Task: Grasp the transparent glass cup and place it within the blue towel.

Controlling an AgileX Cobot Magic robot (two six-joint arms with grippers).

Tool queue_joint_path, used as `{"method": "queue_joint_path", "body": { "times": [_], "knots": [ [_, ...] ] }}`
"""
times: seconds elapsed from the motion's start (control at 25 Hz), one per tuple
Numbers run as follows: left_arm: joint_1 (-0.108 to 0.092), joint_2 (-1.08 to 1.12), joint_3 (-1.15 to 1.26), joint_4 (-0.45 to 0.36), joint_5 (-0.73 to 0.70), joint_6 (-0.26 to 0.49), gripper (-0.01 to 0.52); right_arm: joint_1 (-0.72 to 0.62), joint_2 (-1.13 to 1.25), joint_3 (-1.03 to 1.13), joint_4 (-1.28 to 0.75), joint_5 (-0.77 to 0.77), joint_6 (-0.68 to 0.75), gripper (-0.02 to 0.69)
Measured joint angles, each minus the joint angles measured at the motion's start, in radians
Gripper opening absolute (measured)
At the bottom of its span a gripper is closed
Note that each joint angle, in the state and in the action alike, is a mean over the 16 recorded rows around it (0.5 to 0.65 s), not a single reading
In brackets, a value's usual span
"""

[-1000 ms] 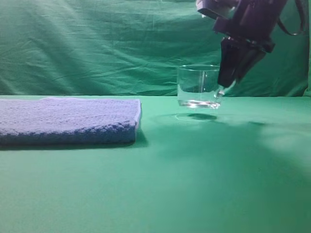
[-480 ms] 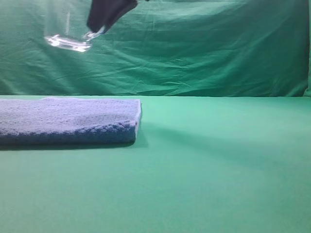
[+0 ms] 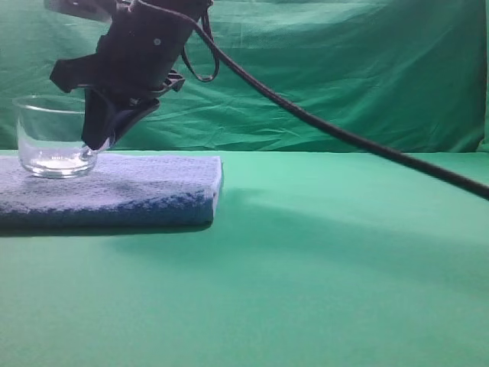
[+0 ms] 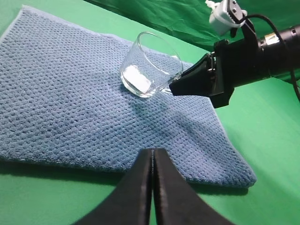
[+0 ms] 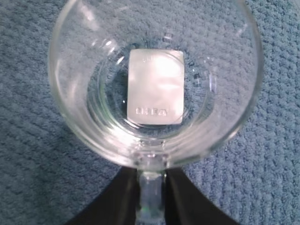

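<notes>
A: Start with the big things; what carries it all?

B: A desk under green cloth, with a green backdrop hung behind it; on the left of the exterior view lies the blue towel, folded flat, thick, with a nubby weave; the left wrist view shows it as a wide rectangle on the green.

A: And the arm?

B: The right arm reaches across to the left of the exterior view, dark and bulky, with a black cable trailing off to the right edge; its right hand comes down at the cup's handle side.

A: Where is the cup?

B: The transparent glass cup stands upright on the towel's top surface, near the towel's far side in the left wrist view; its base touches the terry; a pale rectangular label shows through the bottom from above.

A: Is the right hand clenched on it?

B: Its two dark fingers sit either side of the small handle, close against it; whether they press it or have just let go, I cannot tell.

A: The left one?

B: The left hand hovers over the towel's near edge, its fingers pressed together, clenched on nothing.
</notes>
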Motion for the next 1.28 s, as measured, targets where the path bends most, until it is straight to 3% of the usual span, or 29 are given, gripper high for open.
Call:
{"method": "queue_joint_path", "body": {
  "times": [0.2,0.48,0.6,0.84,1.28],
  "knots": [
    [0.000,0.000,0.000,0.000,0.000,0.000,0.000,0.000,-0.080,-0.056,-0.069,0.118,0.148,0.349],
    [0.000,0.000,0.000,0.000,0.000,0.000,0.000,0.000,-0.238,-0.079,-0.209,0.272,0.365,0.101],
    [0.000,0.000,0.000,0.000,0.000,0.000,0.000,0.000,-0.321,-0.026,-0.257,0.291,0.418,0.026],
    [0.000,0.000,0.000,0.000,0.000,0.000,0.000,0.000,-0.511,0.218,-0.289,0.205,0.463,0.000],
    [0.000,0.000,0.000,0.000,0.000,0.000,0.000,0.000,-0.952,0.899,-0.209,-0.168,0.466,0.000]
  ]
}}
